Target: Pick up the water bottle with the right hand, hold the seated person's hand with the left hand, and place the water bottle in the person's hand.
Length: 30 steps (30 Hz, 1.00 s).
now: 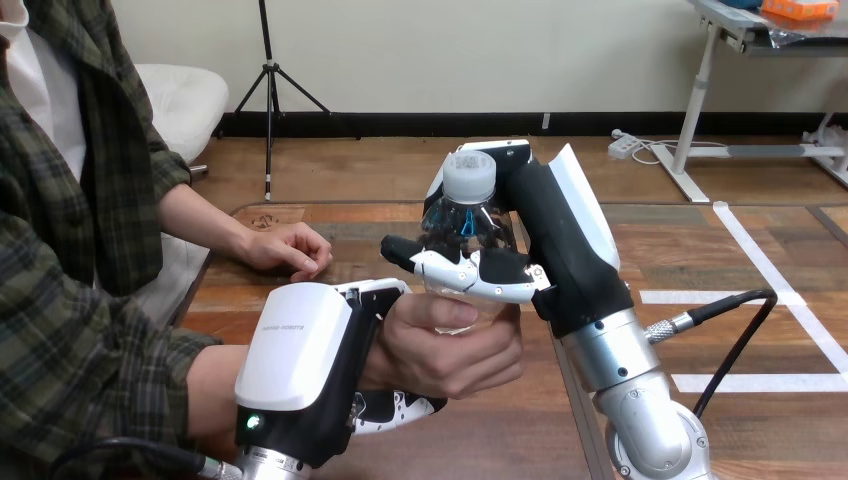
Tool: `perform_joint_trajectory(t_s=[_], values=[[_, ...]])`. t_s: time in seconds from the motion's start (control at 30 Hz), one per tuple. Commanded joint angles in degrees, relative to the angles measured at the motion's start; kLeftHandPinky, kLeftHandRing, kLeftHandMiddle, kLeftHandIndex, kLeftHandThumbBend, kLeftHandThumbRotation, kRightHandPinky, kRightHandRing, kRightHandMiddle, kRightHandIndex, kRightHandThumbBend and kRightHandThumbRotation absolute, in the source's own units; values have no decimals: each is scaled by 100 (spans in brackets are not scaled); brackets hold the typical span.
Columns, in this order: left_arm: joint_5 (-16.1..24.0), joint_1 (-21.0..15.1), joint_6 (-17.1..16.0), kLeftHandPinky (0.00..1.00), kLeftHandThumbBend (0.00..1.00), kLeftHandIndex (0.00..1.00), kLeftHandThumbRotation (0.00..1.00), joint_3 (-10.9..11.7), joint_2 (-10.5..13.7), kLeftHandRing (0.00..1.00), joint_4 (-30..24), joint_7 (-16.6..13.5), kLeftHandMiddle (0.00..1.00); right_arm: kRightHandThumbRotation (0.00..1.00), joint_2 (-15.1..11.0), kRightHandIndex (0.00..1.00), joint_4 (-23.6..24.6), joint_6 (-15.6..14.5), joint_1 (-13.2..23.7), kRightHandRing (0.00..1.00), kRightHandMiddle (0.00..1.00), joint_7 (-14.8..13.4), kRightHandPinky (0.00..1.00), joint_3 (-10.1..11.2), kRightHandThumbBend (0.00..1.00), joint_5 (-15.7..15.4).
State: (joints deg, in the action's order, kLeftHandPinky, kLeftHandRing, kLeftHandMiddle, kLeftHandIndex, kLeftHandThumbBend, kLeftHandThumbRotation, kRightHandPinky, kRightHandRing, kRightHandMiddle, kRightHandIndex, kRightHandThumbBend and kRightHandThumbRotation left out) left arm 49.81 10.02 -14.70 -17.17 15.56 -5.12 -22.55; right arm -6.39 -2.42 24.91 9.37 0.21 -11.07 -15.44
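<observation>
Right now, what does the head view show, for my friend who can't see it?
The robot's right hand holds a water bottle while the person's nearer hand grips its lower part. The robot's left hand wraps that wrist.

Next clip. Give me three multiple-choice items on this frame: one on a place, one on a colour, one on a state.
1. Where is the person's upper hand? A on the table; B on the floor; C on a plate.
2. What colour is the cap of the bottle? A red; B white; C green.
3. How is the right hand? A open, flat on the table; B shut, holding nothing; C curled round the bottle.
Answers: 1 A, it rests on the wood; 2 B, the cap is white; 3 C, its fingers wrap the bottle, which the person's lower hand also grips.
</observation>
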Motion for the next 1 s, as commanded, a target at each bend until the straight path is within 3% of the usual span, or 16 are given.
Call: perform_joint_trajectory(t_s=[0.0, 0.97], values=[[-36, -238, -66, 40, 84, 44, 0, -22, 8, 42, 47, -18, 46, 0, 31, 0, 412, 121, 151, 0, 0, -17, 0, 118, 20, 120], [-109, -229, -73, 41, 84, 45, 0, 22, 45, 43, 48, 40, 47, 0, 73, 0, 472, 3, 128, 0, 0, 20, 0, 111, 20, 135]])
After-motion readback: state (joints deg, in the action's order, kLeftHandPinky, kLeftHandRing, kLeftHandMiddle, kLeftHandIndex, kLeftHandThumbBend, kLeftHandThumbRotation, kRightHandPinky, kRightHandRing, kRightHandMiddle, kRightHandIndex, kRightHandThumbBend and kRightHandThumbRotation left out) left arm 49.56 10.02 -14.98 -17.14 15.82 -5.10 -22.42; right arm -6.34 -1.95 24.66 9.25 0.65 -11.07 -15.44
